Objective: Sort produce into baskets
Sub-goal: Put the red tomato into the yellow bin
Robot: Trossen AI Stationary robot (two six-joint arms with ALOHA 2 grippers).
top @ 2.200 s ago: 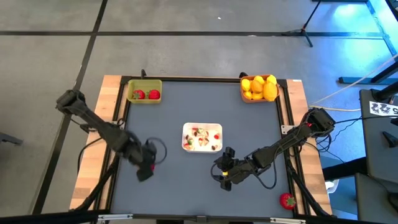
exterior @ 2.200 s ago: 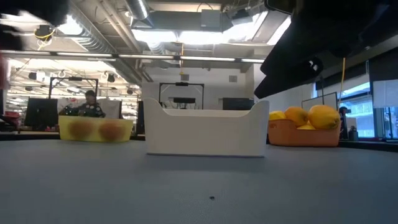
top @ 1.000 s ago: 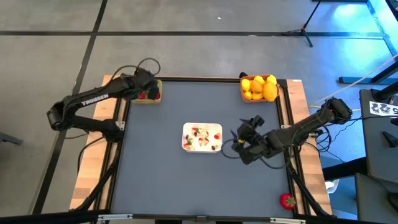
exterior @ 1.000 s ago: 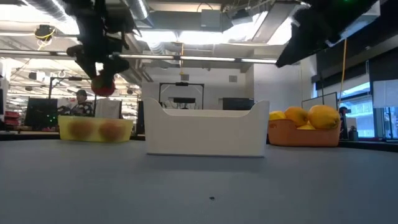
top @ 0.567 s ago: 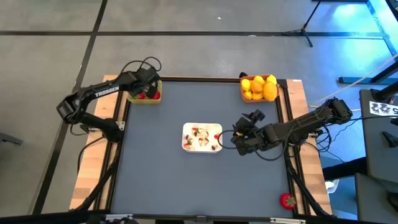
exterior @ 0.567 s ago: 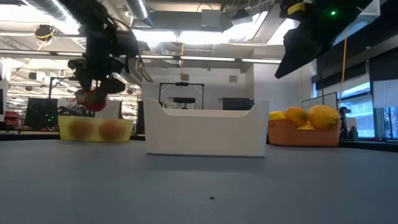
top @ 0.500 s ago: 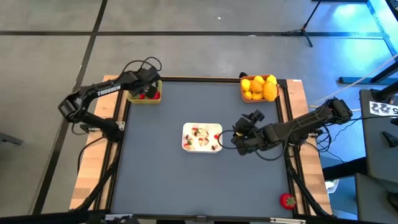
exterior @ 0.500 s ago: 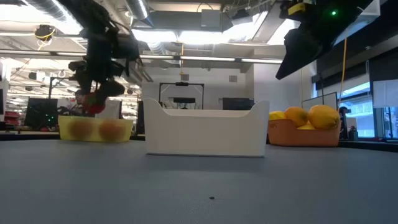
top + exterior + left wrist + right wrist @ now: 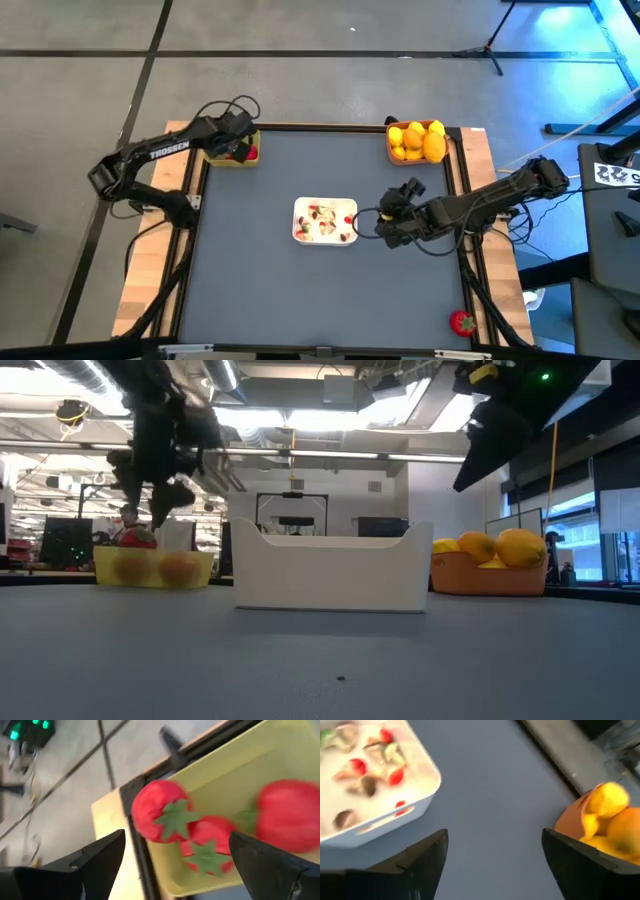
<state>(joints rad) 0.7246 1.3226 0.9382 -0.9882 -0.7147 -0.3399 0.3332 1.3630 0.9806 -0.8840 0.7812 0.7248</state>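
Grey matting covers the table (image 9: pixel 270 290), framed by bare wood rails, with a concrete floor all round and a lit workshop behind it in the low view. At the far left corner sits the green basket (image 9: pixel 228 158), mostly hidden from above by the left gripper (image 9: pixel 236 146), which hangs right over it. Its fingers (image 9: pixel 92 860) stand apart with nothing between them, and the left wrist view looks down into the basket at three strawberries (image 9: pixel 207 837): one blurred near the rim, one under it, one larger at the side. In the low view a strawberry (image 9: pixel 137 539) shows at the basket's rim just under the gripper, apart from it. Mid-table lies the white tray (image 9: pixel 297 226), holding small red and dark scraps. Just right of the tray the right gripper (image 9: pixel 386 225) hovers above the mat, jaws apart and empty; its wrist view takes in the tray's corner and the orange basket (image 9: pixel 572 825). That basket (image 9: pixel 392 153) stands at the far right corner, heaped with lemons (image 9: pixel 421 140). One more strawberry (image 9: pixel 461 322) lies on the mat at the near right corner, well apart from both baskets.
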